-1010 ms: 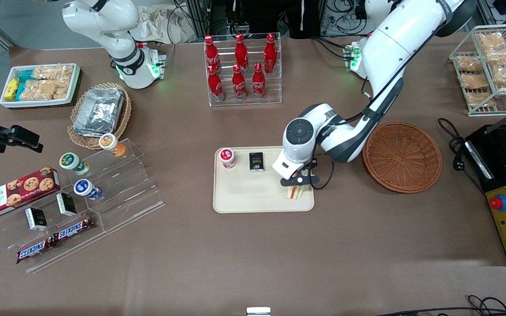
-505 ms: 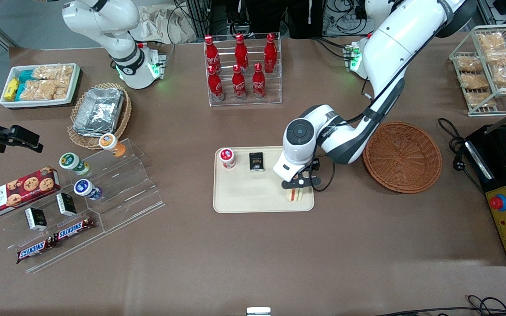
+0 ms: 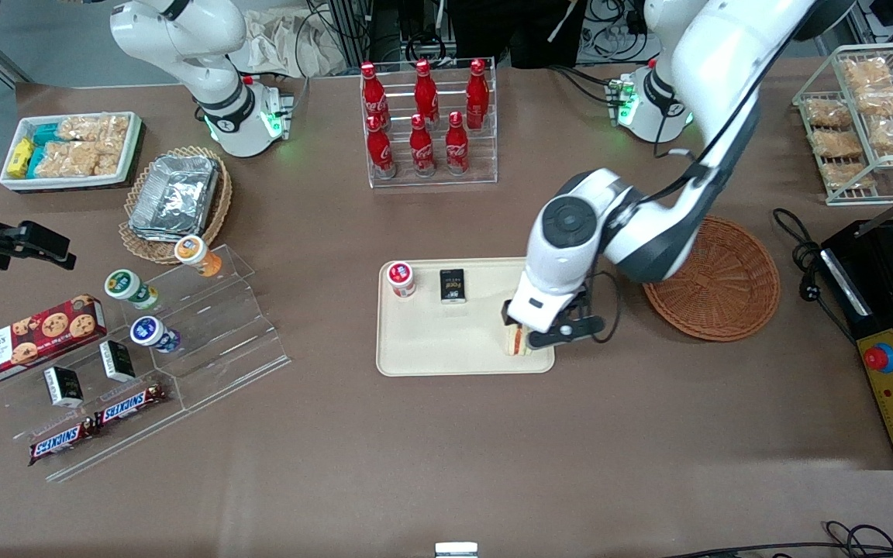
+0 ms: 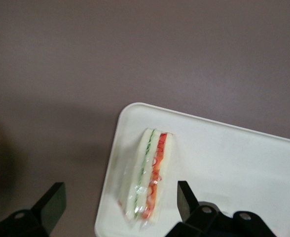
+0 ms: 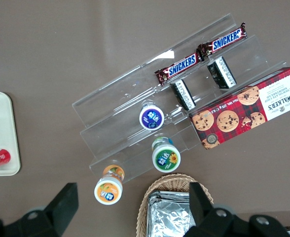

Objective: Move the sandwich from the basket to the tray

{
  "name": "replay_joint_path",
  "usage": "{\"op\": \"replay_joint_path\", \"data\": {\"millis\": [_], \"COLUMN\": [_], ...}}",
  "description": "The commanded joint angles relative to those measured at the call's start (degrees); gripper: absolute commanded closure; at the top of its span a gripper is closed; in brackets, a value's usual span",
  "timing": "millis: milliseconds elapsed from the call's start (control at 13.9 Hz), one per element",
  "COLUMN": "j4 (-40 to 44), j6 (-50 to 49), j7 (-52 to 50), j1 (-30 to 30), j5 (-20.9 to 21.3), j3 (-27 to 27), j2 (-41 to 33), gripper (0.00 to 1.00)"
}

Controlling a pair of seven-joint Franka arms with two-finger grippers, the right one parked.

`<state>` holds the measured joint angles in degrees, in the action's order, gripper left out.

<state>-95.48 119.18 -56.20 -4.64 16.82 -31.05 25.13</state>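
Observation:
The sandwich (image 3: pixel 516 339) stands on its edge on the cream tray (image 3: pixel 431 341), at the tray's corner nearest the front camera and the basket. In the left wrist view the sandwich (image 4: pixel 150 177) shows its red and green filling on the tray (image 4: pixel 234 163). My left gripper (image 3: pixel 541 325) hangs above the sandwich and is open. Its fingers (image 4: pixel 184 200) stand wide on either side of the sandwich without touching it, the gripper (image 4: pixel 118 205) being well above it. The reddish-brown basket (image 3: pixel 725 287) is empty, partly covered by my arm.
A red-lidded cup (image 3: pixel 401 277) and a black packet (image 3: pixel 453 284) sit on the tray's farther edge. A clear rack of cola bottles (image 3: pixel 427 116) stands farther from the camera. An acrylic snack stand (image 3: pixel 183 333) lies toward the parked arm's end, a black machine (image 3: pixel 892 310) toward the working arm's.
The left arm has risen and shifted toward the basket. The sandwich stays on the tray corner, now free of the fingers.

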Motion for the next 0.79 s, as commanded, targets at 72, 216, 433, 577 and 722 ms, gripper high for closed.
{"op": "replay_joint_path", "data": {"millis": [72, 216, 433, 577, 722], "j4": [2.22, 1.88, 1.44, 2.14, 4.85], "j6": [-14.73, -20.27, -28.10, -31.10, -31.20], "j7": [9.15, 18.35, 37.94, 48.16, 49.35], "j1": [-0.36, -4.57, -5.82, -5.39, -4.60], "j5": [-12.90, -17.68, -18.57, -18.57, -18.57], "j3": [7.62, 17.63, 26.28, 30.68, 31.14], "j2": [-14.91, -21.33, -26.70, -27.33, -26.72], "gripper": [0.00, 0.00, 0.00, 0.00, 0.00]}}
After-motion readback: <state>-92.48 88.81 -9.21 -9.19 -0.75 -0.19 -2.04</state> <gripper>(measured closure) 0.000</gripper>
